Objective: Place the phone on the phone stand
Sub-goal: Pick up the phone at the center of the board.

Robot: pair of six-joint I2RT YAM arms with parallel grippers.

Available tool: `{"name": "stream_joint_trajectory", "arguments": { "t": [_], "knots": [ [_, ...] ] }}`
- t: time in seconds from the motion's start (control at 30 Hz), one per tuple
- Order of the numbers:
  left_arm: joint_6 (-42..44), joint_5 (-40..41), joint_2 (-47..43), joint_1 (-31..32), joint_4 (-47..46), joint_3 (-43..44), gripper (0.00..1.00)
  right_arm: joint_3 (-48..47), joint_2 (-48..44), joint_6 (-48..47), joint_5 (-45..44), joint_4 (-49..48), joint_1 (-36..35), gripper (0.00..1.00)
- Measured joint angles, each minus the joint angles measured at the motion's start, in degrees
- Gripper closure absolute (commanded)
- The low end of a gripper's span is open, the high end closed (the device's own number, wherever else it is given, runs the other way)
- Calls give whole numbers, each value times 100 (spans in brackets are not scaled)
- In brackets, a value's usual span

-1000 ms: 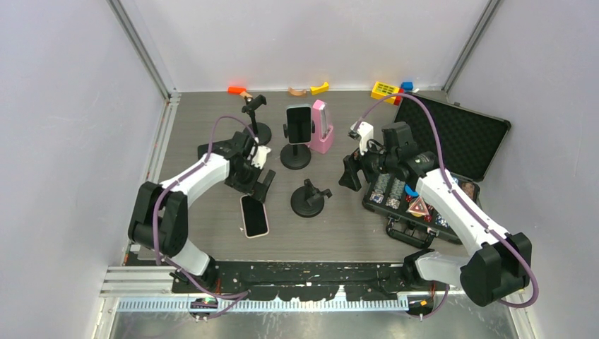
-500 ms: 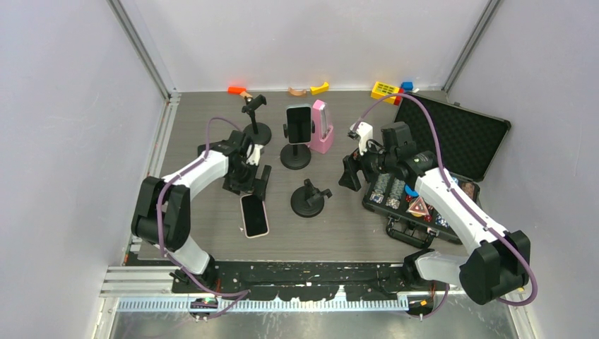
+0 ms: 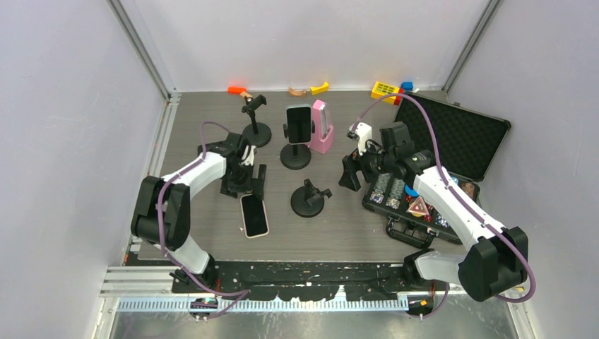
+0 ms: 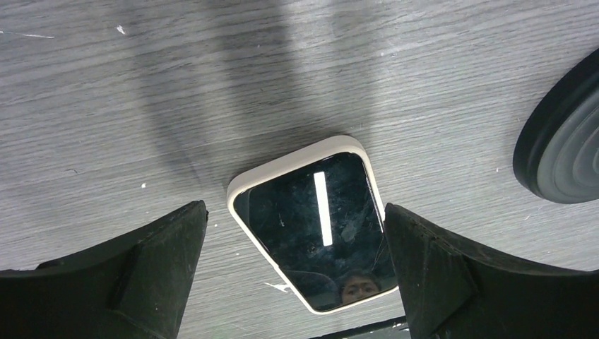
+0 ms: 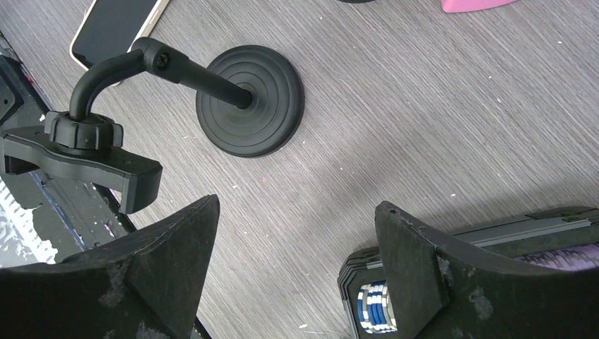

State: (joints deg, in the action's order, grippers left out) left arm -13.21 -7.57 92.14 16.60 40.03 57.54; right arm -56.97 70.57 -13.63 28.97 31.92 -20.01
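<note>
Phone: your phone [image 3: 254,215] lies flat, screen up, on the table [image 3: 339,229]. It is just left of the near stand [image 5: 249,101], not touching it, and nothing grips it.
Left gripper: your left gripper [image 4: 294,209] hangs over the phone's far end. Its fingers are spread wide, one on each side of the phone's width, and closed on nothing. I read that straddle as lining up to pinch the long edges.
Right gripper: your right gripper [image 5: 297,205] is also spread and empty. It hovers right of the near stand, between it and the case [image 3: 452,141], probably placed to steady the stand or receive the phone.
Near stand: its arm leans over and its clamp is empty, so it is the likely target.
Stands, counted: three black ones on round bases. They are the near stand, the middle stand [image 3: 295,157] and the back stand [image 3: 256,131]. Only the middle one carries anything.
Phones, counted: two for certain, yours lying flat and the mounted phone [image 3: 299,123] standing upright. The pink object [image 3: 322,127] beside it could be a third phone or a holder; I cannot tell.
Other: one open case, and about five small toys [image 3: 385,90] along the back wall.
</note>
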Motion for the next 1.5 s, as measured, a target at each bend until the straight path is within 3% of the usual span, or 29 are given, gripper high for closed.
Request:
{"name": "stream_joint_trajectory", "arguments": {
  "t": [0.9, 1.5],
  "knots": [
    [-739, 81, 374, -11, -105, 50, 0, 0, 0, -28, -39, 9, 0, 14],
    [-273, -278, 481, 527, -131, 201, 2, 0, 0, -87, -61, 31, 0, 14]
  ]
}}
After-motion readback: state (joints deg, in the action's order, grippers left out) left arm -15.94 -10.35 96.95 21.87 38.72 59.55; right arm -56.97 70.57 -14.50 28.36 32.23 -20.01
